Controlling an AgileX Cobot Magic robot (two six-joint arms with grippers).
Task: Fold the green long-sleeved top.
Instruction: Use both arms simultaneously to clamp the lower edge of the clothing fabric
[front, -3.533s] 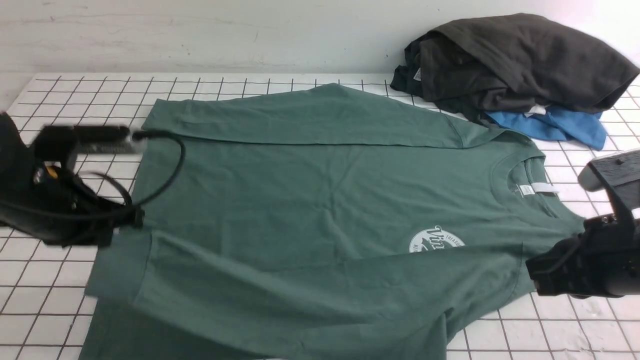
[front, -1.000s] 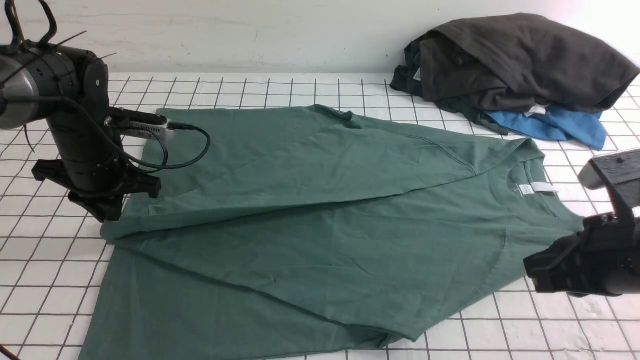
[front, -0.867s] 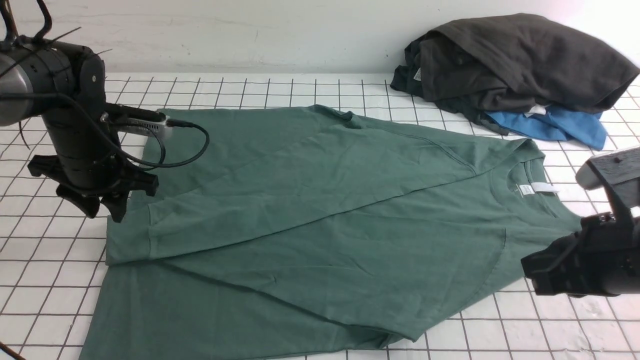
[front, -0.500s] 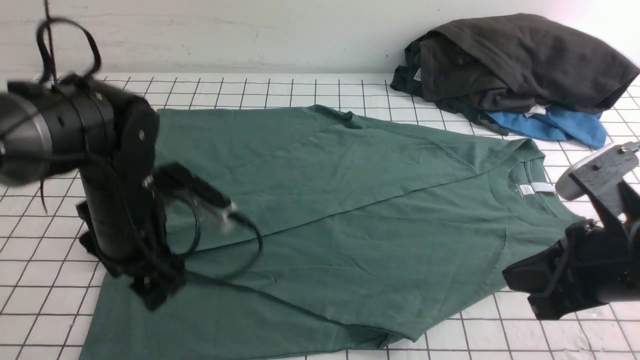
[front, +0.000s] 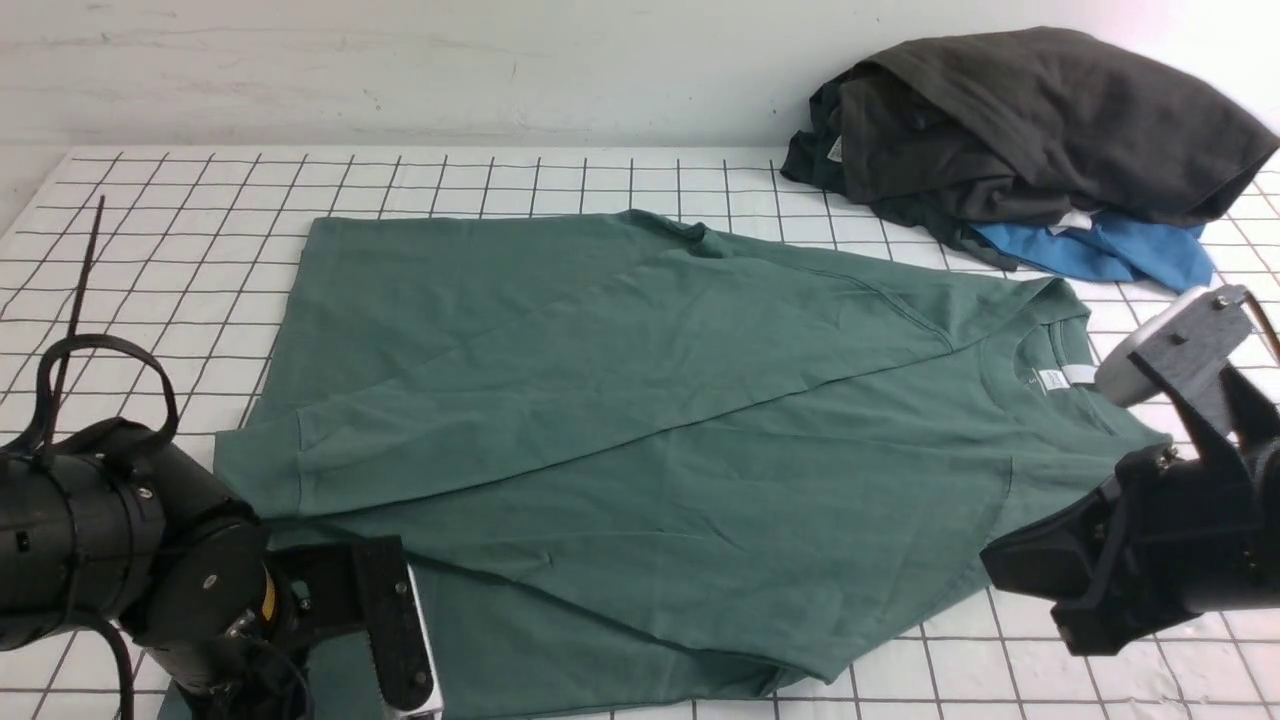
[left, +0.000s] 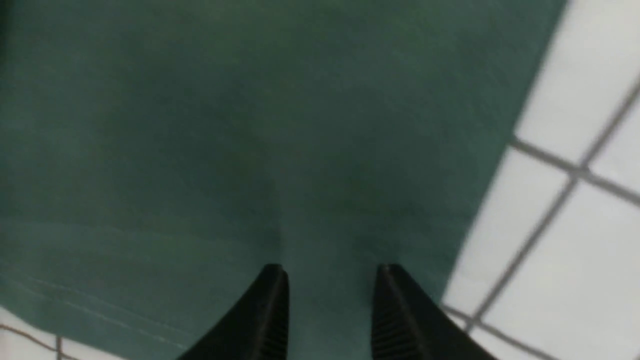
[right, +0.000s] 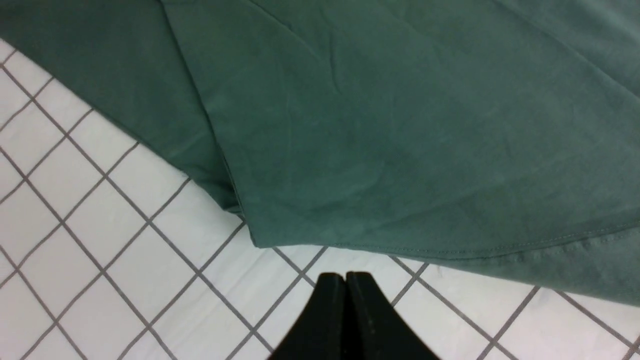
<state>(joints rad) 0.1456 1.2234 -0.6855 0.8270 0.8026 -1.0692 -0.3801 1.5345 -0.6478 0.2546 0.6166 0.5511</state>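
1. the dark garment heap (front: 1050, 130) is the landmark: the green long-sleeved top (front: 700, 480) lies spread to its left and nearer the camera, with a fold running diagonally across it.
2. the bright blue cloth (front: 1100, 250) sticks out from under the near side of the heap; neither wrist view shows the heap or this cloth.
3. only the front view shows the white neck label (front: 1052, 380), on the part of the top nearer the heap.
4. the left gripper (left: 330, 272), well apart from the heap, has its tips spread with a gap between them, as the left wrist view shows; the front view cuts them off. green fabric fills that gap in the wrist view, but i can't tell if the tips touch it.
5. the right gripper (right: 345, 276), nearer the camera than the heap, has its tips pressed together with nothing pinched. its wrist view shows them against the white gridded surface (right: 125, 240), just beside the top's edge; the front view doesn't make that clear.
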